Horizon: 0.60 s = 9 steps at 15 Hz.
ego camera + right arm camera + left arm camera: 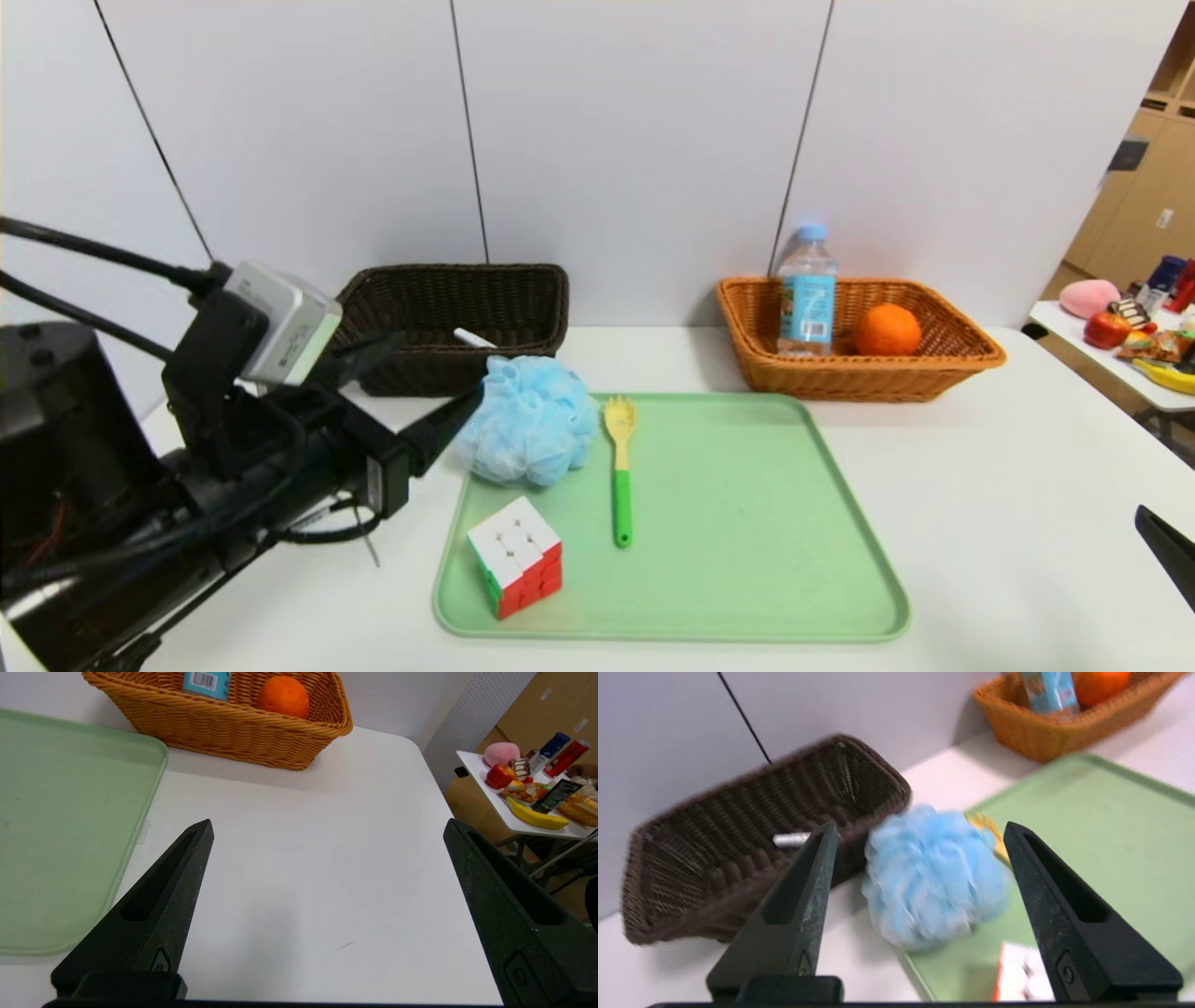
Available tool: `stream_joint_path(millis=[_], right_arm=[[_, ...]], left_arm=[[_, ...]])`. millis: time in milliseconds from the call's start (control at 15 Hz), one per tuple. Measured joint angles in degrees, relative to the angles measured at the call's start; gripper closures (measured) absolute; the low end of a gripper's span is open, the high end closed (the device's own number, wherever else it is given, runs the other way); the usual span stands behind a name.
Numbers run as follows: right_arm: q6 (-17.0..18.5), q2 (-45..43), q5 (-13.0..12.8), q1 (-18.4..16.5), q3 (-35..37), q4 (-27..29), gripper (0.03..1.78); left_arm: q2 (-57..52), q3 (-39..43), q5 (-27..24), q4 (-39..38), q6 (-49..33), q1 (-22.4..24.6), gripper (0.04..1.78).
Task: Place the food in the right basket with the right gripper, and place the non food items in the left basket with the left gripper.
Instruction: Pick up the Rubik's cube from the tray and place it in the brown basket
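Note:
A blue bath pouf point(530, 422) sits on the far left corner of the green tray point(747, 523), beside a yellow-green spork point(619, 467) and a colour cube point(516, 554). My left gripper point(439, 383) is open just left of the pouf; in the left wrist view the pouf point(931, 877) lies ahead between the fingers point(810, 877). The dark left basket point(467, 317) holds a white tube point(474, 338). The orange right basket point(854, 341) holds a water bottle point(807, 294) and an orange point(887, 329). My right gripper point(327, 830) is open and empty over bare table.
The white table point(1008, 485) ends at the right. A side table point(1120, 359) at far right holds several food items. A white wall stands close behind both baskets. My left arm fills the lower left.

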Motion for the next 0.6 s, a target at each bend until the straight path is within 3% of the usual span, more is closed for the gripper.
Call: stream_joint_path(millis=[267, 600], right_arm=[[0.0, -0.4, 0.0, 0.0, 0.7, 0.0, 0.11], [0.0, -0.8, 0.0, -0.1, 1.0, 0.0, 0.11]], left_arm=[[-3.3, 9.4, -0.1, 0.0, -0.1, -3.1, 0.35], [-1.5, 11.3, 0.1, -0.4, -6.6, -6.7, 0.24]])
